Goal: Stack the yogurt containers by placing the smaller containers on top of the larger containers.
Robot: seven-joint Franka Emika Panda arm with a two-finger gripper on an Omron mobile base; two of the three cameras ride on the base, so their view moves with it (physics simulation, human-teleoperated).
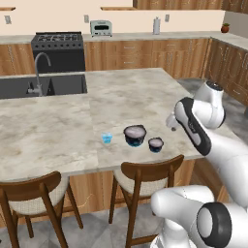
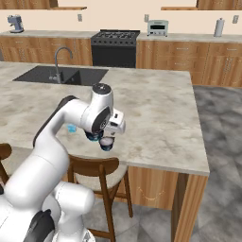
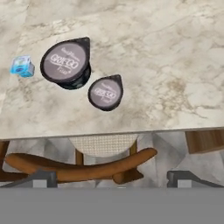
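Observation:
Three yogurt containers stand near the island counter's front edge. The widest dark blue tub (image 1: pixel 135 135) (image 3: pixel 65 62) with a pale grey lid sits in the middle. The narrower dark blue tub (image 1: pixel 156 144) (image 2: pixel 107 143) (image 3: pixel 105 92) is close beside it on the right, apart from it. The tiny light-blue cup (image 1: pixel 107 138) (image 2: pixel 71 128) (image 3: pixel 22 66) stands to the left. My gripper (image 3: pixel 113 178) hovers above the counter's front edge, over and slightly right of the narrower tub, looking down. It is open wide with nothing in it. My arm hides most of the widest tub in the right base view.
Two wooden chairs (image 1: pixel 145 177) (image 1: pixel 34 193) are tucked under the counter's front edge (image 3: pixel 109 131). A sink with a faucet (image 1: pixel 41 82) is set in the far left of the island. A stove (image 1: pixel 58 48) and toaster (image 1: pixel 101 28) line the back wall.

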